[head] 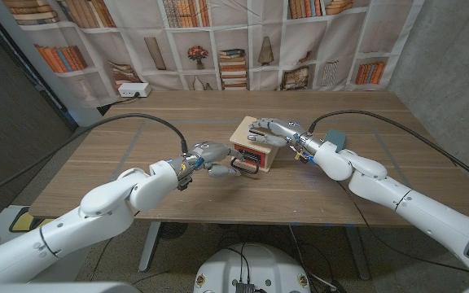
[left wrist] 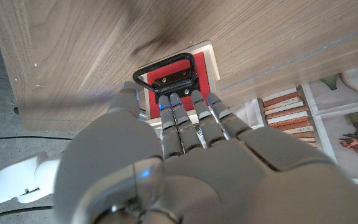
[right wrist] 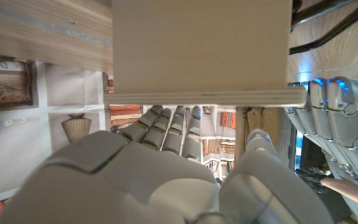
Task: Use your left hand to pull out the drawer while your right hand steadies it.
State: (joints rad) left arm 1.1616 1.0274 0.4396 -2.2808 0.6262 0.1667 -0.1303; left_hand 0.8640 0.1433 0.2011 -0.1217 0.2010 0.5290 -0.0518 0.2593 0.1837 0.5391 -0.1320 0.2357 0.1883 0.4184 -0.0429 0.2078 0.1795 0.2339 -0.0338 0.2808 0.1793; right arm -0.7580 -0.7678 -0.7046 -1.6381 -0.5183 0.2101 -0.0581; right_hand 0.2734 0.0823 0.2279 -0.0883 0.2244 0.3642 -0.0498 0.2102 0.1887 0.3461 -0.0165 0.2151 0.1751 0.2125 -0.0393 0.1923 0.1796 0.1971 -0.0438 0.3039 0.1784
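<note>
A small pale wooden drawer box stands at the table's middle, its red drawer front facing me with a black loop handle. My left hand reaches in from the left. In the left wrist view its straight fingers touch the base of the handle on the red front, not curled round it. My right hand lies across the box's top, fingers stretched over it. The right wrist view shows those fingers against the box's pale panel.
A white power box sits at the table's far left corner. Black cables trail along both arms over the wooden table. A bookshelf-printed curtain hangs behind the table.
</note>
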